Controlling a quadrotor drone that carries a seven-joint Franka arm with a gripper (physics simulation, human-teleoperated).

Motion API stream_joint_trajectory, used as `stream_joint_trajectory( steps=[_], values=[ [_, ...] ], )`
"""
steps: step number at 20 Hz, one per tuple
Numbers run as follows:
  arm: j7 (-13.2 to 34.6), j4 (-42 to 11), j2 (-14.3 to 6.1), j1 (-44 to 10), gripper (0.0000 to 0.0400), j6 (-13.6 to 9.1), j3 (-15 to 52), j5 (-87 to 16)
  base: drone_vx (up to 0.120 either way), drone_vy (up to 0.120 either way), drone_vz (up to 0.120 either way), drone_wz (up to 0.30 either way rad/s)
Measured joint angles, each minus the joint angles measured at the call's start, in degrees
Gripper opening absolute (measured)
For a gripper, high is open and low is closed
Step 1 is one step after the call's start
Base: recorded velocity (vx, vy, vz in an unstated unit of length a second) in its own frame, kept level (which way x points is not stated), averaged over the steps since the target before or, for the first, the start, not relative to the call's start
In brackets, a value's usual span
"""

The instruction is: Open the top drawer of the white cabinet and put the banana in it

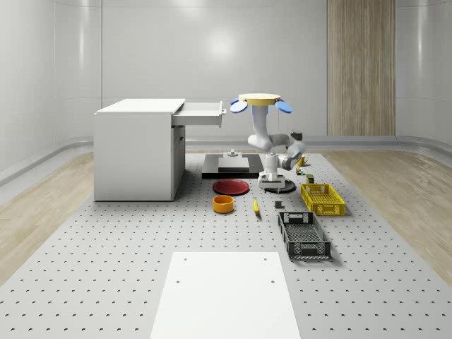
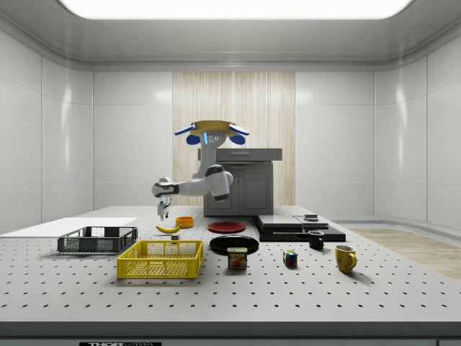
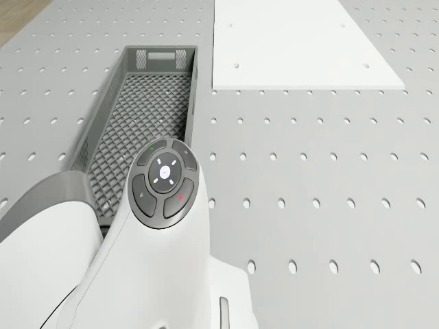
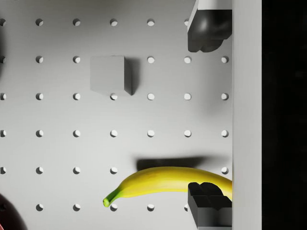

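Note:
The banana (image 4: 163, 184) lies flat on the perforated table (image 4: 76, 143), also seen as a thin yellow banana (image 1: 256, 206) and in the side view's left half (image 2: 168, 228). My gripper (image 2: 164, 210) hangs a little above it, pointing down, open (image 4: 207, 117), with one fingertip (image 4: 208, 206) over the banana's thick end. The white cabinet (image 1: 138, 152) stands at the whole-scene view's left, its top drawer (image 1: 201, 113) pulled out. The drone (image 1: 259, 99) hovers right of the drawer, above the table.
A small grey cube (image 4: 108, 73) sits near the banana. Around it are an orange bowl (image 1: 223, 204), red plate (image 1: 232, 186), yellow crate (image 1: 323, 198), grey crate (image 3: 140, 116), black platform (image 1: 229, 166) and white sheet (image 1: 222, 296). Mugs (image 2: 345, 257) and a can (image 2: 238, 258) stand farther off.

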Motion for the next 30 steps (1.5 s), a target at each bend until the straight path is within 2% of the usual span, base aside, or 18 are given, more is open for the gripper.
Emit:
stream_joint_trajectory(
  steps=[7,15,22,30],
  values=[
    [-3.6,-0.5,0.4,3.1,0.0400,-0.5,0.2,0.4,0.000,0.000,-0.006,0.000],
    [-10.4,-0.2,1.4,9.9,0.0400,-0.6,3.0,3.4,0.000,0.000,0.000,0.000],
    [-15.5,1.7,3.1,16.3,0.0400,0.1,8.6,9.0,0.000,0.000,0.000,0.000],
    [-17.2,5.6,5.7,20.8,0.0400,0.6,12.7,13.5,0.000,0.000,0.000,0.000]
  ],
)
